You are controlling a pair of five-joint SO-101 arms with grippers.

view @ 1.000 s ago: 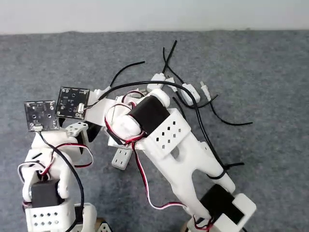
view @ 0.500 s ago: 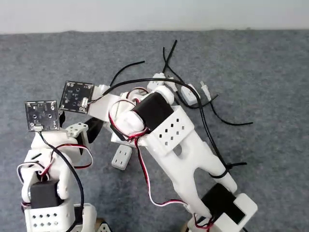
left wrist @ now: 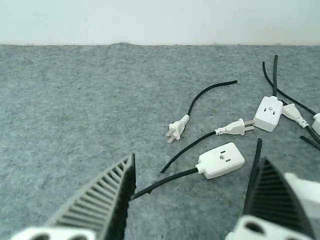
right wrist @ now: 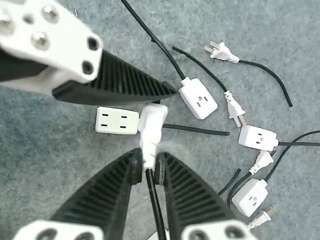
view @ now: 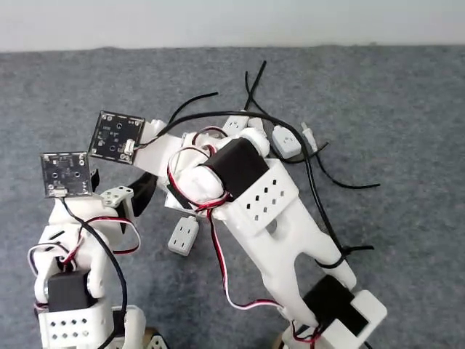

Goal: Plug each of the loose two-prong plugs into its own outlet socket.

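My right gripper [right wrist: 147, 156] is shut on a white two-prong plug [right wrist: 152, 125] by its cord end. The plug's front sits right beside one end of a white double outlet block [right wrist: 117, 121], which lies on the carpet [view: 184, 236]. My left gripper [left wrist: 195, 152] is open, well above the carpet; one of its black fingers [right wrist: 115, 82] hangs just over the held plug. Beyond the left gripper lie a single white outlet socket [left wrist: 221, 160] on a black cord and two loose plugs [left wrist: 177, 129] [left wrist: 235, 128]. A second socket [left wrist: 267, 106] lies farther off.
Grey carpet [view: 407, 109] runs to a pale wall at the back. More sockets [view: 285, 142] [right wrist: 257, 137] and tangled black cords [view: 327, 171] crowd the middle right. The right arm's white body [view: 276, 218] crosses the centre; the left arm [view: 69, 291] stands at the near left.
The right arm's wrist has swung away from the near edge toward the back, uncovering more of the double outlet block. The left arm has barely moved.
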